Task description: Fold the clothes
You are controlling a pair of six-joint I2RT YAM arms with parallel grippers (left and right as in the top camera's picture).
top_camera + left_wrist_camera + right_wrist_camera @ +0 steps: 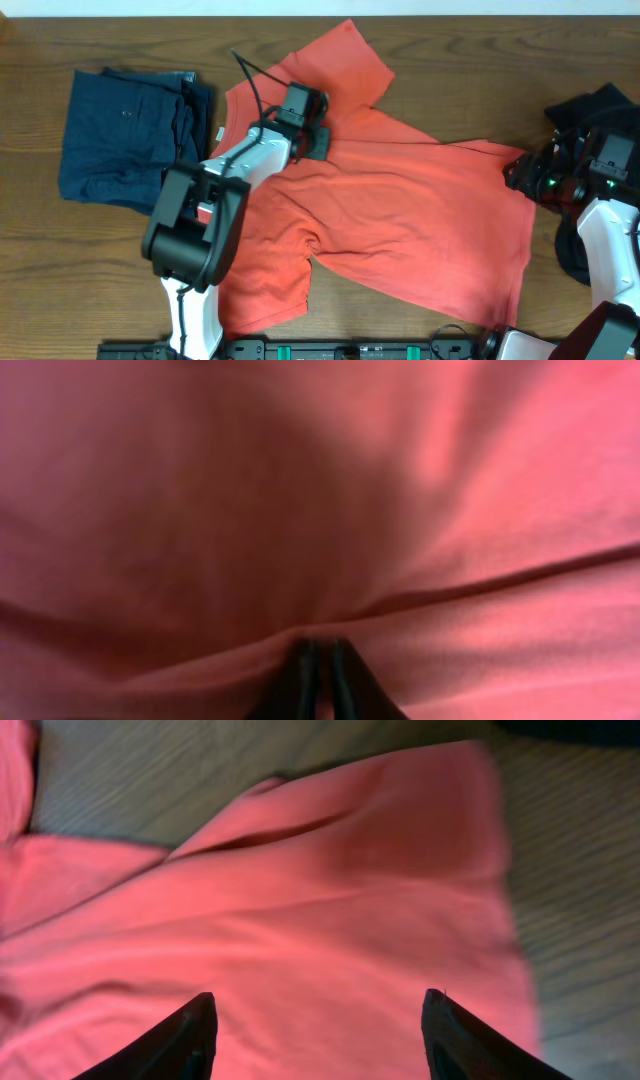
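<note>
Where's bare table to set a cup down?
Bare table lies along the far edge between the coral T-shirt and the black garment, and at the near-left corner below the folded navy garment. The middle is crowded by the shirt.

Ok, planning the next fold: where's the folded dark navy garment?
Overhead view: the dark navy garment sits at the wooden table's left, beside the coral-red T-shirt.
</note>
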